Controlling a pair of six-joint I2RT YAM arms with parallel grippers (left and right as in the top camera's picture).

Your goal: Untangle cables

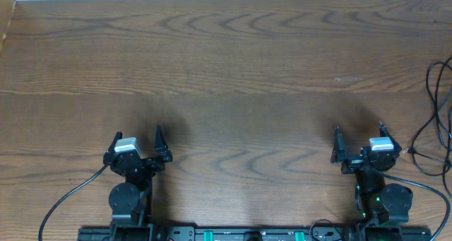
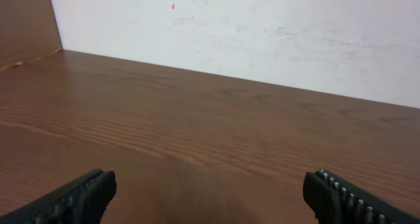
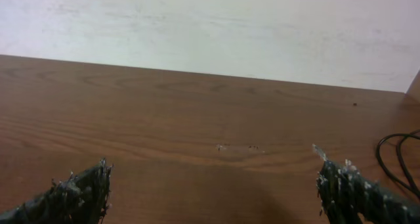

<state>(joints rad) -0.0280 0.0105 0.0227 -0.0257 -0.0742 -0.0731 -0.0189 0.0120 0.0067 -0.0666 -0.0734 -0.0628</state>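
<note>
Black left claw (image 1: 137, 133) and black right claw (image 1: 359, 129) gape wide, empty, near the front edge; thin black cables (image 1: 431, 92) loop off the brown wooden surface's (image 1: 233, 71) right edge: a clumsy reach could drag them overboard

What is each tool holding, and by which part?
Nothing. The left tool and the right tool are both open and empty; the cables lie apart, at the right edge.

Wood-grain table (image 1: 233, 64) looks smooth and matt, thin cables (image 1: 436, 121) dull black
</note>
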